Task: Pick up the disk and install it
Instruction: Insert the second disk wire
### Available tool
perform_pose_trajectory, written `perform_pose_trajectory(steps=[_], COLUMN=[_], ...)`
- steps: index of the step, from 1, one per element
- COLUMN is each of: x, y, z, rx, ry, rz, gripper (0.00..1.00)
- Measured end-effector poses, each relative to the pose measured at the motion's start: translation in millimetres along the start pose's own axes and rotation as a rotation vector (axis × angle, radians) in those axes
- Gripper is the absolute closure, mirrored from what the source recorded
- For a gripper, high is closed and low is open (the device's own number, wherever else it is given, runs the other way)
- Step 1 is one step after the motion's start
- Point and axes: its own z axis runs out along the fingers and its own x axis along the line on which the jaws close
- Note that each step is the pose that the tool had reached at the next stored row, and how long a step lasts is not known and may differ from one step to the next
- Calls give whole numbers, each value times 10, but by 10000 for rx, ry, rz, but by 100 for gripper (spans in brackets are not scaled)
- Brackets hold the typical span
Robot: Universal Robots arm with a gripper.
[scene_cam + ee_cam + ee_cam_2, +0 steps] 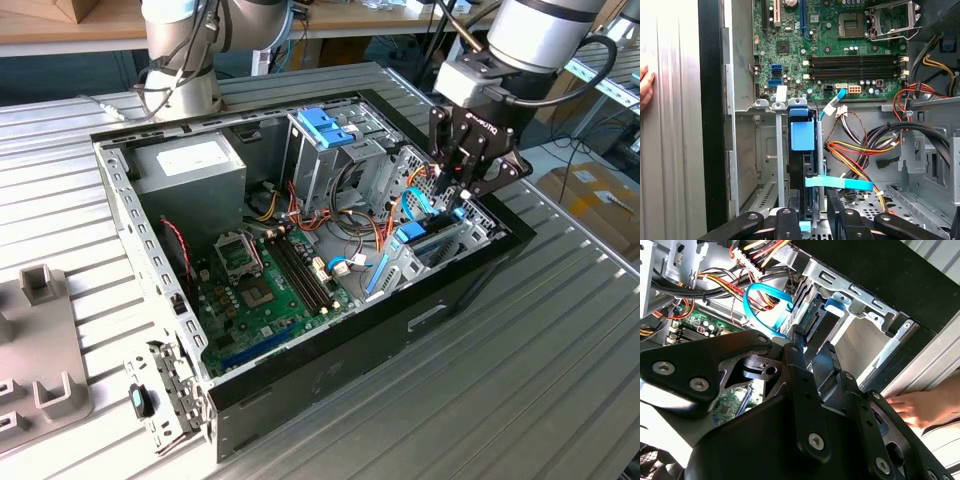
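We hang the gripper (pixel 462 192) low over the open computer case (pixel 330 385), out at about three o'clock in the exterior view, right above the drive bay (pixel 440 240) by the case's front wall. The disk (pixel 803 150) stands on edge down in that bay slot, its light blue carrier showing between the metal rails in the first wrist view, so it looks to us largely seated already. The jaws straddle its upper edge, narrowly parted, and we cannot tell whether they are actually pinching it or just bracketing it. To do this well, we judge, the push wants to stay square to the rails, no tilt, so the carrier does not bind. The blue data cable (pixel 767 302) loops close by at the bay mouth and could snag. A person's hand (pixel 922 407) rests on the counter (pixel 560 370) just outside the case.
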Motion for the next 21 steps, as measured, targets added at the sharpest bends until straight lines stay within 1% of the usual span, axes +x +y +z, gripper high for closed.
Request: perform_pose_trajectory(steps=[10,17,21], x=[-2,-4,-7], y=[0,-9,-24], z=[-78,-82,-81], rx=[0,1,10], ry=[-2,0,-28], rz=[0,-29,-198], gripper=[64,64,64])
